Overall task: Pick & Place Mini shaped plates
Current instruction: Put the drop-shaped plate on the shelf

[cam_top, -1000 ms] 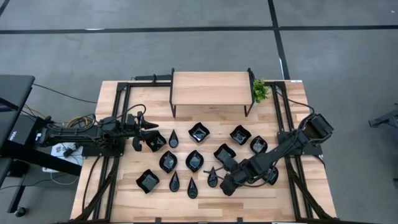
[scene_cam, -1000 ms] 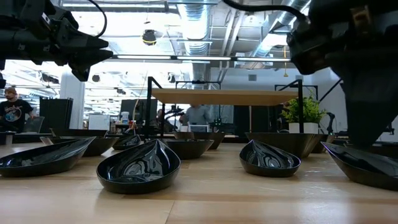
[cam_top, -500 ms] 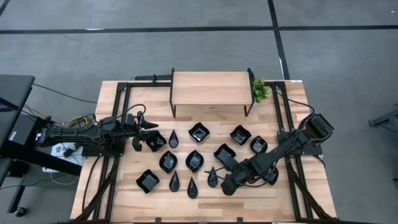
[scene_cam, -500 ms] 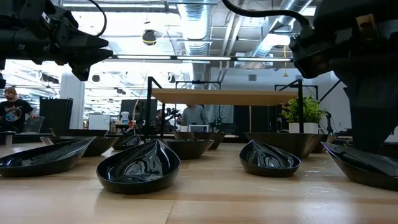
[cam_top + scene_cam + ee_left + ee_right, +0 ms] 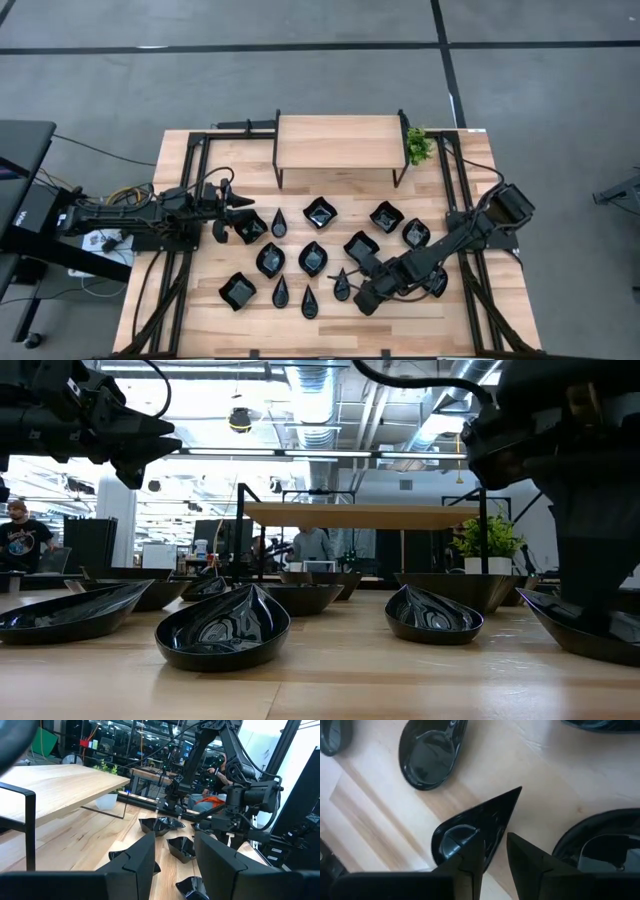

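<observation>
Now, my right gripper (image 5: 492, 857): low over the front right part of the table, fingers parted with a narrow gap, straddling the rim of a teardrop plate (image 5: 475, 832); whether they press on it I cannot tell.
Teardrop plate: lies on the wooden table (image 5: 340, 310) directly under my right fingertips, its point aimed away from my wrist; in the high view it sits at the tip of my right arm (image 5: 343, 283).
Neighbours seen from my right wrist: one oval plate (image 5: 431, 755) lies apart from the teardrop, bare wood between them; another dark plate (image 5: 600, 840) lies just beside my other finger.
My left gripper (image 5: 172, 860): held above the table at its left side, fingers spread with a clear gap, nothing between them; it points across the table toward the plates.
Mini shaped plates: spread over the middle and front of the table in loose rows, among them a wavy-edged square plate (image 5: 320, 211) near the stand and a rounded plate (image 5: 270, 259) further forward.
Low view: a glossy leaf-shaped plate (image 5: 222, 628) sits nearest the camera, others lined up behind it.
Wooden stand (image 5: 340, 142): at the back of the table, its top bare.
Small green plant (image 5: 417, 146): beside the stand's right end.
</observation>
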### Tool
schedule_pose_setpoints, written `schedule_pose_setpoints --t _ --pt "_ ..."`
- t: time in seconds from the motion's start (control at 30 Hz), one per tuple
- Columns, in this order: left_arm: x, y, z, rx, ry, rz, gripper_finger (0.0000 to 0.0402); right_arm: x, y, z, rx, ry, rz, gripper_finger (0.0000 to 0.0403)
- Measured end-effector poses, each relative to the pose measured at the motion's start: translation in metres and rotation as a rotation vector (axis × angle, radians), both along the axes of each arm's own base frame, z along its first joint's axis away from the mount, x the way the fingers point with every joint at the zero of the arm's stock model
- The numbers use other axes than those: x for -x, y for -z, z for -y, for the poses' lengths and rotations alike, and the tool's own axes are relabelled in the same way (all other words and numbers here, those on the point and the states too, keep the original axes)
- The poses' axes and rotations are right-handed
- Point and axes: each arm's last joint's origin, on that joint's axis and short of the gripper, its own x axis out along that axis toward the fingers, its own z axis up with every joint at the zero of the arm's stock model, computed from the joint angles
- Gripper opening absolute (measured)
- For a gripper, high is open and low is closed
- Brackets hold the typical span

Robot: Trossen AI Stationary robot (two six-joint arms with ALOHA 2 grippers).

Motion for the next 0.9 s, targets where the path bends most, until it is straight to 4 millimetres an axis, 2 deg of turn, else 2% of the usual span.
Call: schedule_pose_setpoints --t 0.9 --pt "0.0 -0.0008 0.0 -0.001 0.0 0.008 0.0138 -0.0001 0.0087 0.0012 0.028 0.006 0.011 0.0072"
